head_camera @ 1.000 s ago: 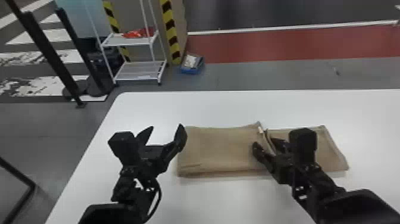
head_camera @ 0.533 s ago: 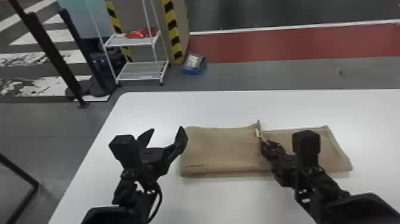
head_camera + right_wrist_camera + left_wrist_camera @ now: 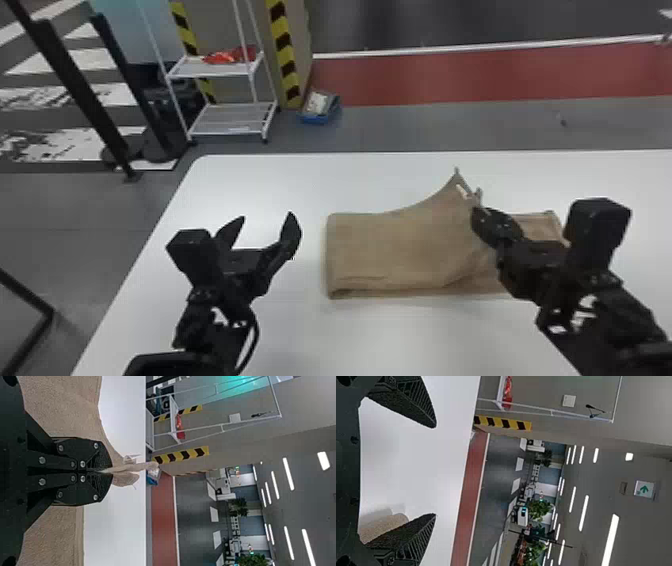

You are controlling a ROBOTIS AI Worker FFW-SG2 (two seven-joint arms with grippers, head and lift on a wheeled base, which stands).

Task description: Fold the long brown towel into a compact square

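The brown towel point(image 3: 400, 250) lies folded on the white table, its upper layer pulled up into a peak at the far edge. There my right gripper point(image 3: 477, 210) is shut on it; beneath and to the right, a lower part of the towel rests flat. In the right wrist view the closed right gripper point(image 3: 104, 471) pinches the towel's edge point(image 3: 125, 473), with a white tag by the pinch. My left gripper point(image 3: 265, 220) stands open and apart, left of the towel. Between the fingers of the left gripper point(image 3: 435, 471) in its wrist view is nothing; the towel point(image 3: 383, 528) shows behind one finger.
The white table point(image 3: 260, 175) extends beyond the towel on its far and near sides. Past its far edge stand a white rack point(image 3: 225, 120), a blue box point(image 3: 320, 112) and black posts point(image 3: 75, 85) on the floor.
The right gripper has closed on the towel's upper edge and lifted it, moving slightly right before rising, so the flat layer now peaks. The left gripper has stayed about where it was.
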